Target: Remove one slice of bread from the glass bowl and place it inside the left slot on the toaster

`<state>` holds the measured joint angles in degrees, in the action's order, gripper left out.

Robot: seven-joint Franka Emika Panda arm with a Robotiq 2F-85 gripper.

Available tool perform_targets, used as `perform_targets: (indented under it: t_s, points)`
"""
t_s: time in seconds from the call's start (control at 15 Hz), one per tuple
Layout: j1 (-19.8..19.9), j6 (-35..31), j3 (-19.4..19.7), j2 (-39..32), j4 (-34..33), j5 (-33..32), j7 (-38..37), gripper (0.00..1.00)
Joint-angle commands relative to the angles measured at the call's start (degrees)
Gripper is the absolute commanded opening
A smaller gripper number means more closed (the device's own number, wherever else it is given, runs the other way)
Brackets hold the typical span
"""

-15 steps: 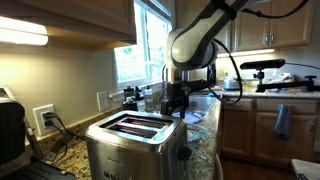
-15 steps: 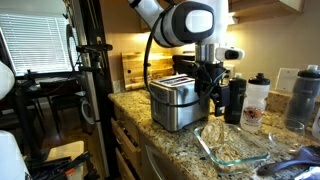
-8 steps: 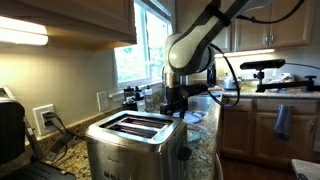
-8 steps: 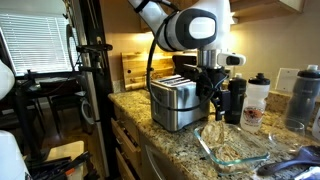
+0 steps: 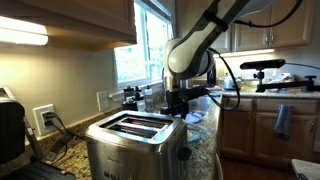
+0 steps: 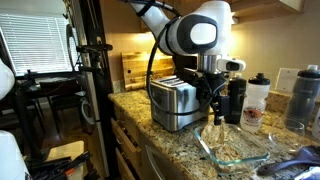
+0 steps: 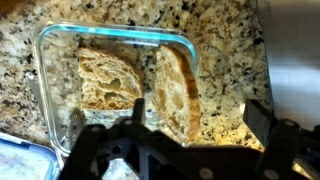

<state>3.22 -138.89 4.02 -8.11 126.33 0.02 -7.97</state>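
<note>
The gripper hangs above the glass bowl with its jaws spread wide, released and holding nothing. In the wrist view its dark fingers frame the bowl's near end without touching glass or bread. Between them, further in, the slice of bread leans on its edge along the bowl's right side. The other slice lies flat just beside it on the left. The bowl sits on the speckled granite tabletop, with the toaster near it at the right. In both exterior views the gripper points down beside the toaster, its slots unfilled.
</note>
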Motion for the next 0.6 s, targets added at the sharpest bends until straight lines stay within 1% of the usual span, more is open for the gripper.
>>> perform_targets:
  t_s: [0.0, 0.53]
  points:
    - [0.0, -0.7, 0.3, -0.7, -0.4, 0.1, -1.3, 1.0]
    - [0.1, -1.0, 0.6, -1.8, -0.9, 0.0, -1.4, 1.0]
